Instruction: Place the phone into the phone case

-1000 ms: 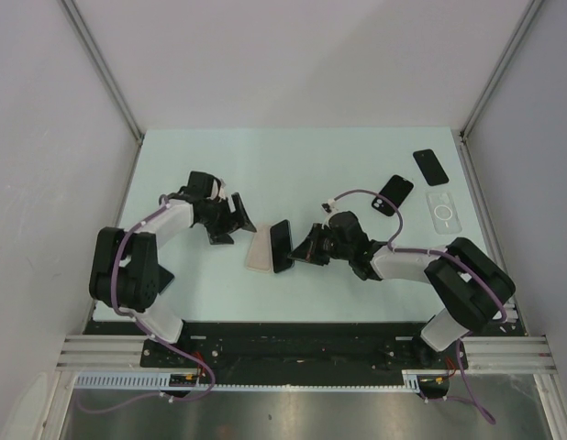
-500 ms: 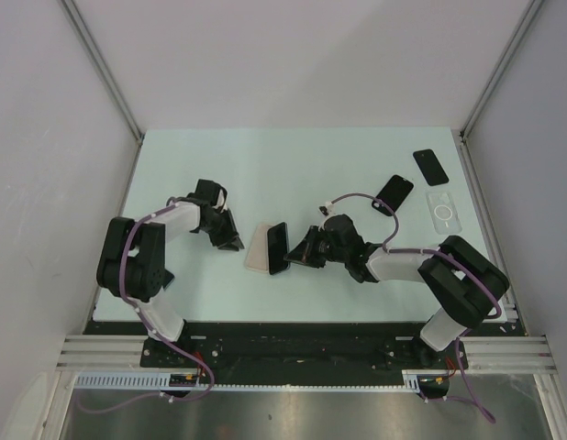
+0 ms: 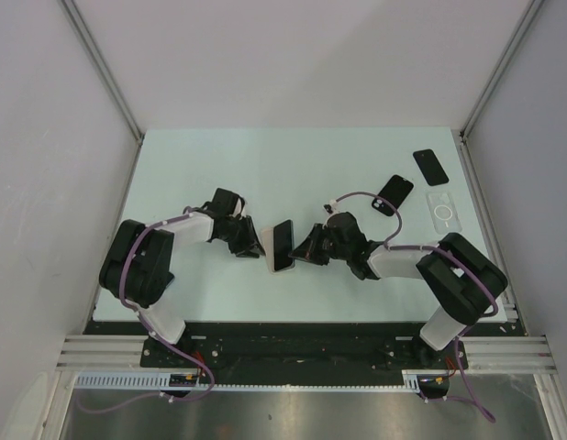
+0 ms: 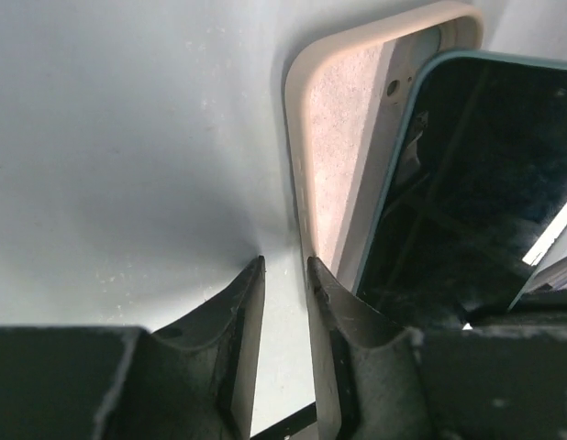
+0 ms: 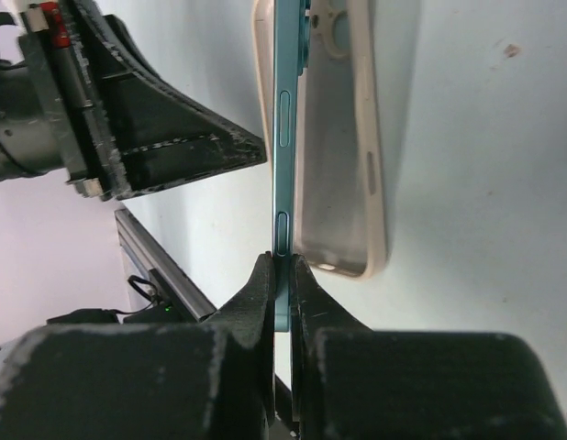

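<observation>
A beige phone case (image 3: 262, 244) lies open side up on the table, also in the left wrist view (image 4: 334, 137) and the right wrist view (image 5: 343, 137). My right gripper (image 3: 306, 247) (image 5: 283, 258) is shut on the lower edge of a teal-edged phone (image 3: 282, 245) (image 5: 285, 119) with a black screen (image 4: 467, 183). It holds the phone on its long edge, tilted over the case's right side. My left gripper (image 3: 250, 240) (image 4: 285, 264) is narrowly open and empty, low on the table. Its right finger (image 4: 334, 312) touches the case's outer left rim.
Two more dark phones (image 3: 395, 191) (image 3: 430, 166) and a clear case (image 3: 441, 211) lie at the back right. A purple cable (image 3: 357, 194) loops above the right arm. My left gripper body (image 5: 146, 119) stands close to the left of the held phone.
My left gripper has moved right, from apart from the case to against its left rim. The phone still stands tilted over the case. The right gripper has barely moved.
</observation>
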### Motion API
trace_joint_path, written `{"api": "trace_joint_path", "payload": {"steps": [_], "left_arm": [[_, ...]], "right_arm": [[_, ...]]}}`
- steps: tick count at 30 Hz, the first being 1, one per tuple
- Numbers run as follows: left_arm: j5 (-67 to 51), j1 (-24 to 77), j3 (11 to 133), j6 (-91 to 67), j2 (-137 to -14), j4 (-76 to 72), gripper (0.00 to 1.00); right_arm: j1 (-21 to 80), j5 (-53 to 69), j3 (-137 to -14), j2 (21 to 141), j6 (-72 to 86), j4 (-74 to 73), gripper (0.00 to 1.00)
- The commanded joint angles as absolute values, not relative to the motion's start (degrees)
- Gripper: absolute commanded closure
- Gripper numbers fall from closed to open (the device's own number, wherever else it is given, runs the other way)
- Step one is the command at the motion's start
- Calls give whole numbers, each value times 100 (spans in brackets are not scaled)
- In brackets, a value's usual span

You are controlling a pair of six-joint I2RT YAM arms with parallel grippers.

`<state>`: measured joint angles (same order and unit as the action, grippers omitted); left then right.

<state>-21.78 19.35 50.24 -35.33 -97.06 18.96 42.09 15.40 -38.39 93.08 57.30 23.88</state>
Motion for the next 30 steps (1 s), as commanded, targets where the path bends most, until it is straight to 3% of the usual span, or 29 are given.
{"api": "trace_joint_path", "payload": {"steps": [1, 12, 30], "left_arm": [[-1749, 1987, 5062, -3446, -9826, 2232, 68], [-932, 1986, 5792, -3261, -10327, 2760, 66], [-984, 1986, 5765, -3278, -9967, 2874, 63]], "right_arm": [[4140, 1678, -4069, 9448, 5266, 2672, 100], [3832, 2636, -4236, 10019, 4475, 2479, 100], [3938, 2575, -4641, 10573, 4211, 1908, 100]]}}
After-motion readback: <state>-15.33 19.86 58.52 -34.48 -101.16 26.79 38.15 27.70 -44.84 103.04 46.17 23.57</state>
